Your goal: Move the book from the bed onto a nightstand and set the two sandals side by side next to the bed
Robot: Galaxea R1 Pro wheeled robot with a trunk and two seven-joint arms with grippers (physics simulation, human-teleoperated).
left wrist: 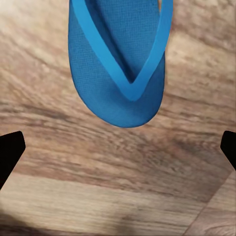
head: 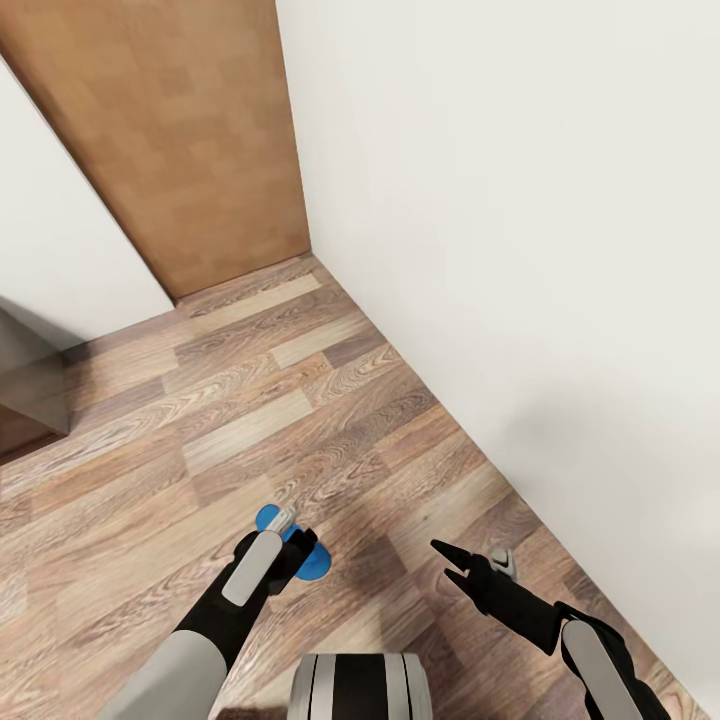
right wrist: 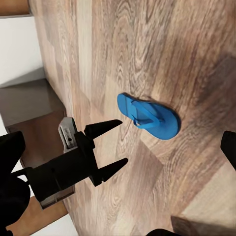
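Here the sandal (right wrist: 147,117) lies flat, toe seemingly toward the left hand (right wrist: 112,146).

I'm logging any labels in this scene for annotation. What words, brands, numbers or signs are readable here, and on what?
None can be read. The blue sandal shows plain straps and sole with no print. The wood floor, white wall and wooden door are bare. The left gripper and right gripper carry no legible marking.
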